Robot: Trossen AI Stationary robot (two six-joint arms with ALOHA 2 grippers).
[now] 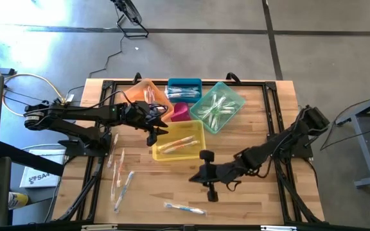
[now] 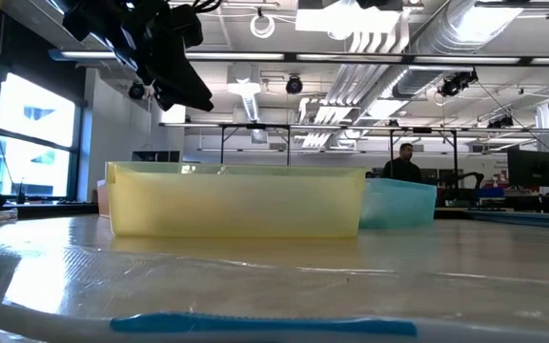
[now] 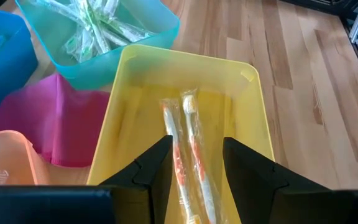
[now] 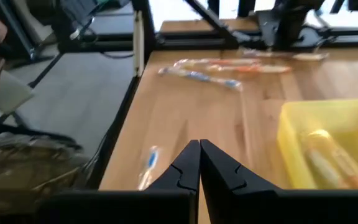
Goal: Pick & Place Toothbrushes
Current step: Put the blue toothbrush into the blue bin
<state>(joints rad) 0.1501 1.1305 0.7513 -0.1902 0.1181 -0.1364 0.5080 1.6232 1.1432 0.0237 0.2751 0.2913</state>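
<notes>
Nearest the table's front edge lies one wrapped toothbrush (image 1: 185, 208) with a blue accent, alone on the wood. Just behind it the right gripper (image 1: 209, 190) rests low, fingers pressed together, empty. Loose toothbrushes (image 1: 119, 178) lie scattered at the left side. Farther back, the left gripper (image 3: 194, 163) hovers spread and empty over the yellow bin (image 3: 253, 118), directly above two orange-accented toothbrushes (image 3: 188, 146) lying side by side inside. Beyond, the teal bin (image 1: 234, 96) holds green ones (image 1: 214, 106).

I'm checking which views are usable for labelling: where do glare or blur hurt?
High view: sun glare whitens the floor at upper left. Low view: the blue-handled toothbrush up close is blurred, with sheen on the table. Right wrist view: the yellow translucent plastic bin looks soft.
</notes>
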